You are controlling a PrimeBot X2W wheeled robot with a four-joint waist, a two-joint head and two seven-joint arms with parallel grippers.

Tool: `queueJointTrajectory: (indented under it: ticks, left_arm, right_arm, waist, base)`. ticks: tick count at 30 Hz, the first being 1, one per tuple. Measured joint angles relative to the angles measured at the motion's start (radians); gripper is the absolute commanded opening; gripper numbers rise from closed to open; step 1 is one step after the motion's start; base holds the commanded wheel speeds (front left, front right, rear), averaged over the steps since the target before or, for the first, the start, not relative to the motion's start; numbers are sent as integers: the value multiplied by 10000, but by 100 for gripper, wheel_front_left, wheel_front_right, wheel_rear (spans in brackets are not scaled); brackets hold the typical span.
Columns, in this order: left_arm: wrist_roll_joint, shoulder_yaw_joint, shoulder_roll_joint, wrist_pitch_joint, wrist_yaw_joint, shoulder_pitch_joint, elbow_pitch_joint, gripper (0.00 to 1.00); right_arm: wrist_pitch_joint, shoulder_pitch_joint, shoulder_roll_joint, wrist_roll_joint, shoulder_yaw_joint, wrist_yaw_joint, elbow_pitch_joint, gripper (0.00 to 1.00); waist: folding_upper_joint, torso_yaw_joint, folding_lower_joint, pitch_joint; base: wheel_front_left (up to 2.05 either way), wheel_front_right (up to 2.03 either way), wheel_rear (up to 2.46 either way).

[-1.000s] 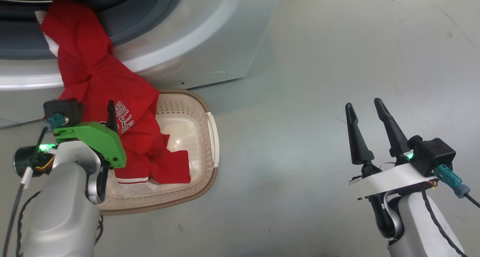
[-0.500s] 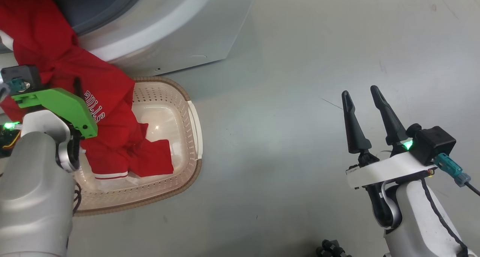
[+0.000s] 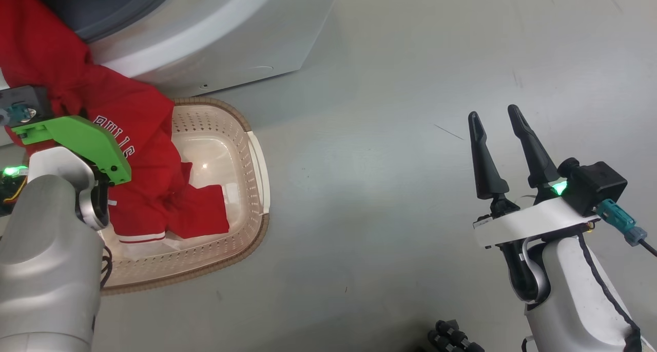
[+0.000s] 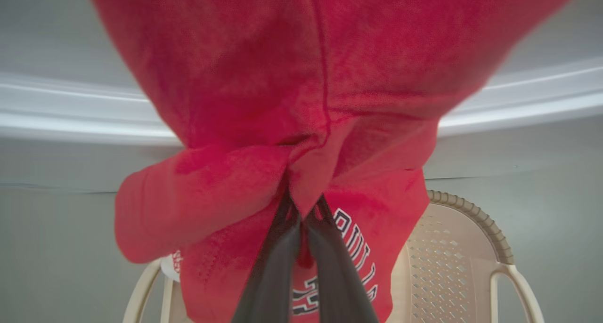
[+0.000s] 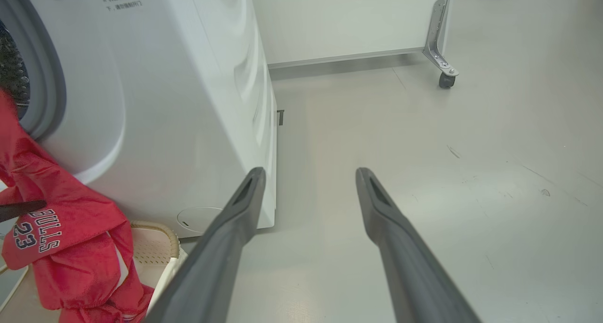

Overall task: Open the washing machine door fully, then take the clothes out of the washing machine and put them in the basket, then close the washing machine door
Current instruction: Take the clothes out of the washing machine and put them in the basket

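Observation:
The clothes, a red "BULLS 23" jersey [image 3: 138, 152], hang from the washing machine [image 3: 215, 39] opening down into the cream basket [image 3: 246, 136], with the lower folds lying inside it. My left gripper [image 4: 304, 204] is shut on a bunched fold of the jersey [image 4: 301, 92] just above the basket [image 4: 471, 262]. Its green mount [image 3: 77, 139] covers the fingers in the head view. My right gripper [image 3: 495, 118] stands open over bare floor, far to the right of the basket. The washing machine door is out of view.
The washer's white side [image 5: 188, 101] stands left of my right gripper [image 5: 308, 177]. A white panel on a caster [image 5: 445, 80] stands behind it. A small dark object [image 3: 451, 336] lies on the floor near my base. Grey floor stretches to the right.
My left gripper has closed on the jersey fold. The head camera has shifted, so washer and basket sit further left and up. The right gripper stayed open.

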Motion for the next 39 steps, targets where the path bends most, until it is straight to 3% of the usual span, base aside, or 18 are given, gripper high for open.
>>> queueJointTrajectory:
  ticks: [9,25,39]
  left_arm:
    - [159,-251,-364,-1122,10,-26,-6,0]
    - [387,-830,-903,-3348,-545,1105,-811,0]
    - [606,-1344,-974,-3578,-600,2164,-2146,0]
  right_arm:
    - [0,-20,10,-6,-270,0,-4,100]
    - [0,5,-79,-196,-556,2,12,100]
    - [0,273,-203,-441,-717,4,81,100]
  waist:
    - [0,353,0,-53]
    - [0,1143,0,-515]
    - [0,1733,0,-1065]
  base:
    - [0,0,0]
    - [0,0,0]
    - [0,0,0]
